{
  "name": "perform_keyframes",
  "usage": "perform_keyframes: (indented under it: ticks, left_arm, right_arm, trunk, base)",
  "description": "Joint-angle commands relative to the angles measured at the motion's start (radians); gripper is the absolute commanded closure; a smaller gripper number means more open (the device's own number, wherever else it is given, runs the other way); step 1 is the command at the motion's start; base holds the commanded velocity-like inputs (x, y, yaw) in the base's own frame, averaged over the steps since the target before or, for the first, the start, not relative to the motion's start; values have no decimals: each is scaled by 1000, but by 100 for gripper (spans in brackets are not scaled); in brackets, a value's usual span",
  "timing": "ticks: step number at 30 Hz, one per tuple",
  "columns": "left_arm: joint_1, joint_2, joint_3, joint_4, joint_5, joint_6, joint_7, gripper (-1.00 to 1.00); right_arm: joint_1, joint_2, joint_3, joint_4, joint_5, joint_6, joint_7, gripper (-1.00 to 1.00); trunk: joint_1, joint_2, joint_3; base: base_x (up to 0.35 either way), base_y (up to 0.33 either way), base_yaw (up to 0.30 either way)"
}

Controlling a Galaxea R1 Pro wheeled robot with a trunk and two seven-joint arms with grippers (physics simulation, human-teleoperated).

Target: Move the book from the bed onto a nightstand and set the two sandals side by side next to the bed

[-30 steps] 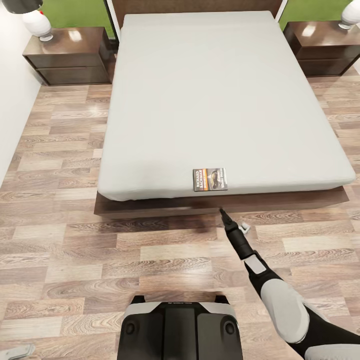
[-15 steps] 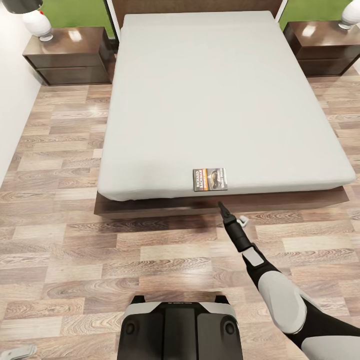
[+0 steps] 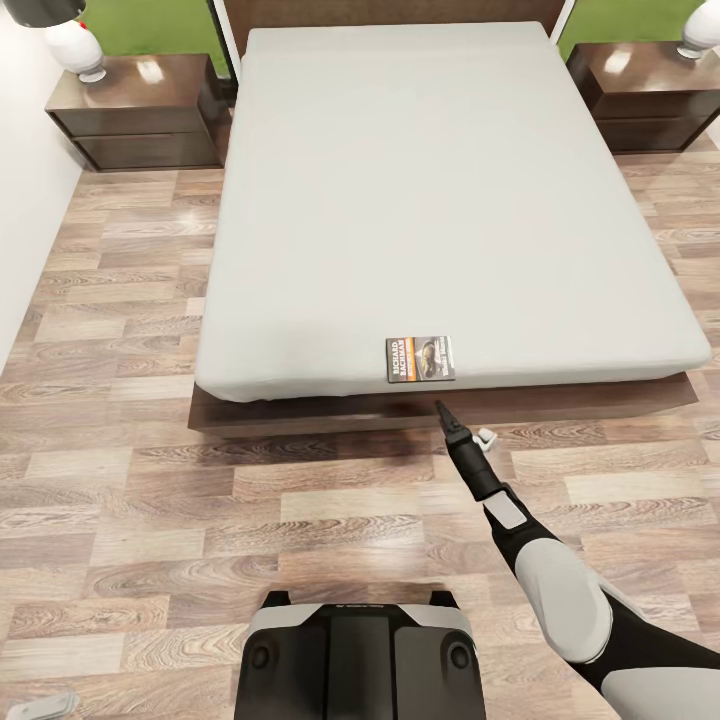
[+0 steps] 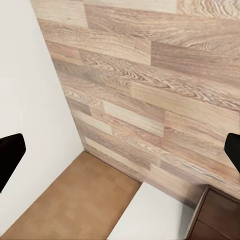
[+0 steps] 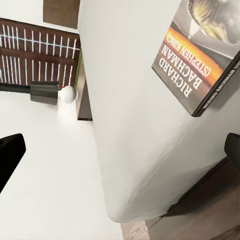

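The book (image 3: 421, 358) lies flat on the pale mattress of the bed (image 3: 430, 180), close to the foot edge, its cover facing up. My right gripper (image 3: 441, 409) hovers over the dark wooden frame just short of the book, pointing at it. In the right wrist view the book (image 5: 205, 55) lies ahead on the mattress (image 5: 135, 130), and the right gripper (image 5: 120, 150) is open with nothing between its fingertips (image 5: 10, 152). My left gripper (image 3: 45, 707) hangs low over the floor, and in the left wrist view it (image 4: 120, 152) is open and empty. The sandals are out of view.
Two dark nightstands flank the headboard, one left (image 3: 135, 112) and one right (image 3: 650, 95), each with a white lamp (image 3: 75, 45) on it. A white wall (image 3: 25, 200) runs along the left. Wood-plank floor (image 3: 150, 500) stretches around the bed.
My right arm has reached a little further toward the bed's foot, bringing the gripper closer to the book. The book has not moved.
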Motion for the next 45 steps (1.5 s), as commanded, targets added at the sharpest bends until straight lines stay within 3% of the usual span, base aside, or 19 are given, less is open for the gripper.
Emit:
perform_keyframes:
  ticks: [1, 45]
  left_arm:
    - [0, -1, 3, -1, -4, 3, 3, -100]
    - [0, -2, 3, 61, -3, -29, 9, -100]
  right_arm:
    - [0, 0, 2, 1, -7, 2, 2, -100]
    - [-1, 17, 6, 5, -2, -3, -10, -100]
  trunk:
    - [1, -1, -1]
    - [1, -1, -1]
  base:
    - [0, 0, 0]
    - [0, 0, 0]
